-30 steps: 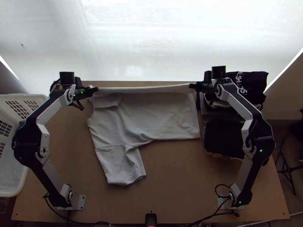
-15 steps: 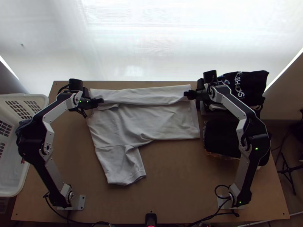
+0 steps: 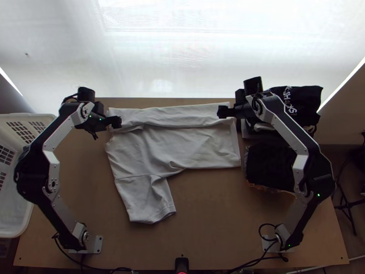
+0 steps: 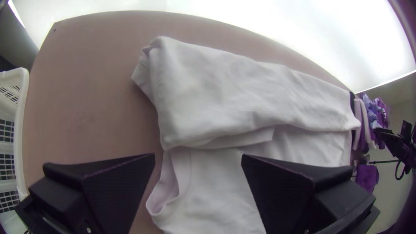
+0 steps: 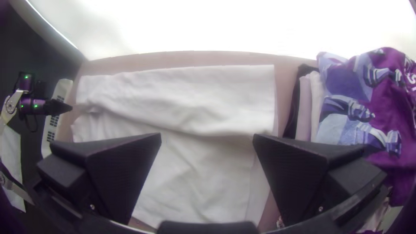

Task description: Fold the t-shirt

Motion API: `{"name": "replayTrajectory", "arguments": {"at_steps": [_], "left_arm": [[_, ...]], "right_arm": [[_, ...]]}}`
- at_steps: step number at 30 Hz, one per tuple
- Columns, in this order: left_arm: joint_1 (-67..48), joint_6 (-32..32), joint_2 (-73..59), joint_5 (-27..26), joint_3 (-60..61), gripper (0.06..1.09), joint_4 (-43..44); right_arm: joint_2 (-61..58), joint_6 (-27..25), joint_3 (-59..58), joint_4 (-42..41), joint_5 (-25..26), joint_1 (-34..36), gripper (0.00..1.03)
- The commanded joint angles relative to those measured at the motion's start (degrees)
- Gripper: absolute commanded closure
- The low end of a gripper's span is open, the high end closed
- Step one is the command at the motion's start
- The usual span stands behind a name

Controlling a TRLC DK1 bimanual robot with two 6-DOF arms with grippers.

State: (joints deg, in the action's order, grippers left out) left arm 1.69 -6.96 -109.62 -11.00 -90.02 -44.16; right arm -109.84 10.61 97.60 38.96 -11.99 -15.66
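A pale t-shirt (image 3: pixel 178 146) lies on the table with its far edge folded over into a long strip; one sleeve (image 3: pixel 150 201) points toward the near edge. My left gripper (image 3: pixel 117 122) is over the strip's left end, and in the left wrist view the same gripper (image 4: pixel 198 158) stands open above the cloth (image 4: pixel 225 91), holding nothing. Over the strip's right end is my right gripper (image 3: pixel 221 112); in the right wrist view this gripper (image 5: pixel 207 138) has its fingers wide apart above the shirt (image 5: pixel 186 99), with no cloth between them.
A white basket (image 3: pixel 28 201) stands off the left side. Dark folded garments (image 3: pixel 269 166) lie right of the shirt, with a printed black one (image 3: pixel 296 102) behind them. Bare tabletop (image 3: pixel 219 210) spreads between the sleeve and the right arm's base.
Both grippers brought the shirt's far edge toward the near side, laid it down and let go. The right gripper has since shifted slightly left, the left one slightly back to the left.
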Motion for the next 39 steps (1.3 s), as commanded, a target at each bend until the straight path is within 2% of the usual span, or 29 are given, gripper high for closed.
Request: {"name": "replayTrajectory", "arguments": {"at_steps": [1,4,8,10,14,17,19,22,29,32,39], "left_arm": [[3.23,1.16,7.32,-3.76,0.11,0.10,-6.46],[3.84,3.45,12.94,-5.34,4.32,0.10,-8.57],[3.14,10.56,25.42,-5.52,17.60,0.10,-4.00],[2.96,12.85,27.18,-6.84,21.73,0.10,-7.87],[0.06,16.72,31.66,-6.84,27.97,0.10,-14.99],[-5.47,17.86,34.39,-6.84,28.93,0.10,-24.48],[-9.25,18.56,34.13,-6.92,29.64,0.10,-30.81],[-13.30,16.98,35.88,-8.95,31.04,0.10,-35.47],[-24.90,10.83,48.28,-9.91,36.23,0.10,-32.30],[-30.79,8.10,46.61,-10.26,36.67,0.10,-36.43],[-40.63,5.91,45.99,-10.70,39.83,0.11,-36.26]], "right_arm": [[9.30,0.02,0.22,4.90,0.04,-2.97,0.04],[12.55,0.02,-1.45,10.52,-0.23,-5.61,0.04],[17.29,-0.68,-10.94,14.04,-1.99,-10.18,0.04],[17.91,-0.68,-15.42,17.64,-6.38,-12.64,0.04],[20.02,-2.70,-22.72,20.10,-7.52,-21.52,0.04],[19.49,-3.40,-24.21,23.44,-14.38,-26.79,0.04],[18.79,-4.55,-25.18,23.97,-14.91,-30.04,0.05],[17.29,-6.13,-25.18,24.58,-14.82,-32.06,0.05],[15.71,-7.62,-22.02,24.85,-14.91,-32.42,0.05],[14.83,-8.41,-21.05,26.25,-14.91,-33.47,0.05],[14.48,-8.85,-19.82,26.96,-14.91,-34.88,0.05]]}}
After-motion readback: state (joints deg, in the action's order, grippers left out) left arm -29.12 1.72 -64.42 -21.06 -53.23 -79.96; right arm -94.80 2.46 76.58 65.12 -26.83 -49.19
